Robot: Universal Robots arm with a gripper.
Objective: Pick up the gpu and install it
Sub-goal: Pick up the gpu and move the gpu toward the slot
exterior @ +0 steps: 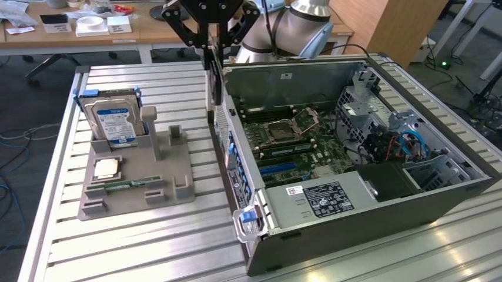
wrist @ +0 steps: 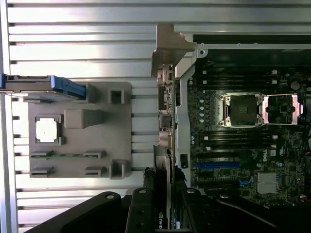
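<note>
The gpu (exterior: 211, 88) hangs upright and edge-on from my gripper (exterior: 211, 47), which is shut on its upper edge. It hovers just outside the rear wall of the open computer case (exterior: 330, 200), above the table. In the wrist view the gpu (wrist: 164, 160) runs between my two black fingers (wrist: 146, 199), and its silver end bracket (wrist: 167, 48) sticks out along the case's rear wall. The motherboard (exterior: 290, 141) lies bare inside, with a blue slot (wrist: 218, 165) beside the card.
A grey parts holder (exterior: 168, 176) lies at the exterior view's left, carrying a hard drive (exterior: 114, 120), a CPU (exterior: 107, 168) and a RAM strip (exterior: 126, 184). Drive cages and cables (exterior: 400, 141) fill the case's right side. A slatted metal table (exterior: 141, 247) lies under everything.
</note>
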